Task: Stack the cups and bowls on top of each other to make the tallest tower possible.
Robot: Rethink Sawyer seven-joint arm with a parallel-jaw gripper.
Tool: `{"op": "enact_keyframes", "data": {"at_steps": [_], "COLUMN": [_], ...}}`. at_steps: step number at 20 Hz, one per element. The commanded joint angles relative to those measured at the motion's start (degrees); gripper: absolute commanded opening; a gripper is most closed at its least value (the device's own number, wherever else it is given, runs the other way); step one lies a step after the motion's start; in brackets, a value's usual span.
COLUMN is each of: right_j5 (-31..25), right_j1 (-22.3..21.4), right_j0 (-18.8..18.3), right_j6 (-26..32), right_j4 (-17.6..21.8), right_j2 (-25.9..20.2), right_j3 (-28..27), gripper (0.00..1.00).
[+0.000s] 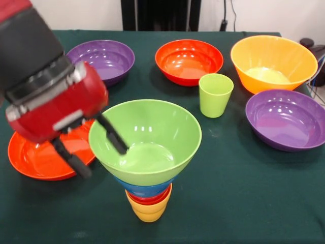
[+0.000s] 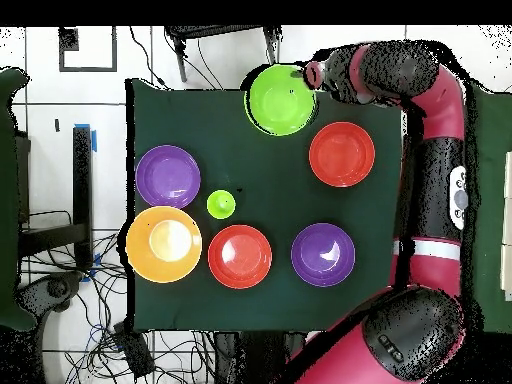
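Observation:
The tower stands near the table's front edge: a yellow cup (image 1: pixel 148 211) lowest, a red cup (image 1: pixel 151 197) in it, a small blue bowl (image 1: pixel 142 188) above, and a wide light green bowl (image 1: pixel 157 127) (image 2: pixel 281 98) on top. My gripper (image 1: pixel 104 161) (image 2: pixel 312 76) is at the green bowl's left rim, open. One black finger (image 1: pixel 112 134) reaches inside the bowl. The other finger (image 1: pixel 71 160) hangs outside, apart from the wall. A light green cup (image 1: pixel 215 95) (image 2: pixel 221 204) stands alone, upright, behind the tower.
Loose bowls ring the tower: a red-orange bowl (image 1: pixel 35 160) (image 2: pixel 342 153) under my arm, a purple bowl (image 1: pixel 104 57) (image 2: pixel 323 254), a red-orange bowl (image 1: pixel 189 61) (image 2: pixel 239 256), a large orange bowl (image 1: pixel 273 61) (image 2: pixel 163 243), and another purple bowl (image 1: pixel 286 119) (image 2: pixel 167 176).

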State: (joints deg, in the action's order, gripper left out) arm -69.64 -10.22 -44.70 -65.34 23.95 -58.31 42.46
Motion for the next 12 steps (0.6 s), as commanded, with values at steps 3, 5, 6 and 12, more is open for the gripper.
{"op": "enact_keyframes", "data": {"at_steps": [3,5,6,12], "right_j5": [-10.77,-12.01,-12.57,-20.33], "right_j1": [-14.03,-15.33,-15.67,-13.52], "right_j0": [0.74,1.11,1.46,6.75], "right_j6": [-7.63,-7.56,-7.48,-6.05], "right_j4": [-5.96,-6.96,-7.18,-5.67], "right_j2": [5.22,5.81,6.13,6.05], "right_j3": [8.32,7.69,6.91,-7.44], "gripper": [1.0,1.0,1.0,1.0]}}
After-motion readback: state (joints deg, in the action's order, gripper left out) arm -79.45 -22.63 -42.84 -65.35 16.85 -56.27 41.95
